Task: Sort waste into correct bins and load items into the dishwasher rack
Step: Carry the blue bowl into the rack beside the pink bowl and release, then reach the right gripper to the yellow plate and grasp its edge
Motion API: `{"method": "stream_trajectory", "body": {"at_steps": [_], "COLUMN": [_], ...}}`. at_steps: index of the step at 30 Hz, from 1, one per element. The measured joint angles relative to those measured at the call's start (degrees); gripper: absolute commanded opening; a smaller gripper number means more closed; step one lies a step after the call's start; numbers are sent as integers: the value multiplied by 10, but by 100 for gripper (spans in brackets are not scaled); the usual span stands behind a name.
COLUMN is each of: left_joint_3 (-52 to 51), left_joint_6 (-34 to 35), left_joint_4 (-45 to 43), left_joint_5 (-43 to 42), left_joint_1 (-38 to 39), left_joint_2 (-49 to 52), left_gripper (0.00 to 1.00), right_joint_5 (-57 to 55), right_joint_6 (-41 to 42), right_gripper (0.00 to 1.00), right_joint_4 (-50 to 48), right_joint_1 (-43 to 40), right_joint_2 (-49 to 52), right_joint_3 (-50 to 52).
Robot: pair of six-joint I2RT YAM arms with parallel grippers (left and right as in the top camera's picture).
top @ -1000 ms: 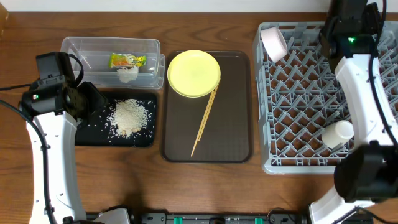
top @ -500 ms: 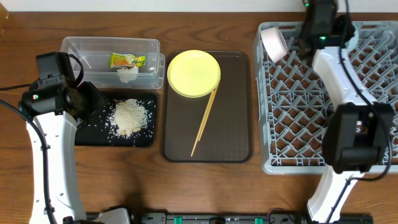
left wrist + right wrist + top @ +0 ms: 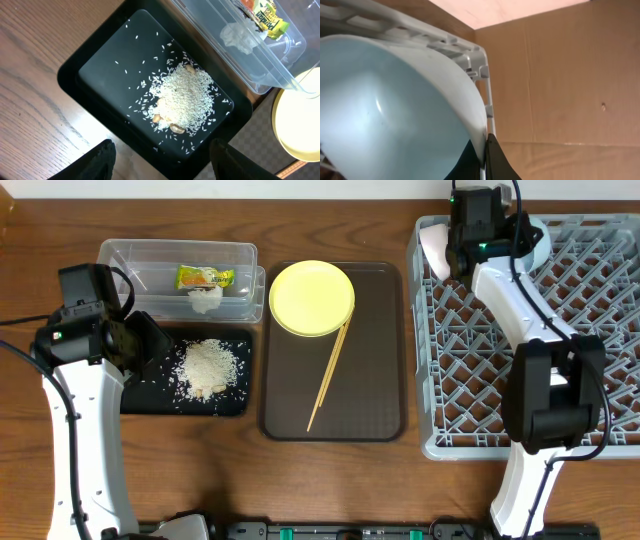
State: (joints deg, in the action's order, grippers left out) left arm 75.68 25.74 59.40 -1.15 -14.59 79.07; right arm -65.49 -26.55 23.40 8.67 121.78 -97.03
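My right gripper (image 3: 485,139) is shut on the rim of the light-blue bowl (image 3: 395,110), which fills the right wrist view. Overhead, that gripper (image 3: 512,232) holds the bowl (image 3: 533,238) over the back left of the grey dishwasher rack (image 3: 470,380), beside a white bowl (image 3: 438,248). My left gripper (image 3: 167,162) hangs open over the back left corner of the black tray (image 3: 100,55) holding rice (image 3: 182,97). The clear tub (image 3: 120,260) holds the snack wrapper (image 3: 205,277) and tissue (image 3: 205,300). The yellow plate (image 3: 312,298) and chopsticks (image 3: 328,375) lie on the brown serving tray (image 3: 380,380).
The right arm stretches across the rack from the front right to the back left, hiding part of the lattice. A cardboard wall (image 3: 560,75) stands to the right of the rack. Bare wooden table (image 3: 200,470) lies in front of both trays.
The right arm has swung left along the rack's back edge, carrying the light-blue bowl from the back right to the back left. The left arm has not moved.
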Motion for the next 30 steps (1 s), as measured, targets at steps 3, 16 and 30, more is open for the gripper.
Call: {"method": "stream_trajectory", "body": {"at_steps": [3,16,30], "left_joint_3": [0,0,0], "left_joint_6": [0,0,0], "left_joint_4": [0,-3,-3], "left_joint_5": [0,0,0], "left_joint_1": [0,0,0], "left_joint_2": [0,0,0], "left_gripper": [64,64,64], "right_joint_5": [-8,246,539], "right_joint_6": [71,294,324], "right_gripper": [5,68,82], "right_joint_4": [61,225,187], "right_joint_1": [5,18,21], "right_joint_2": [0,-21,-193], "right_joint_3": [-4,1,3]}}
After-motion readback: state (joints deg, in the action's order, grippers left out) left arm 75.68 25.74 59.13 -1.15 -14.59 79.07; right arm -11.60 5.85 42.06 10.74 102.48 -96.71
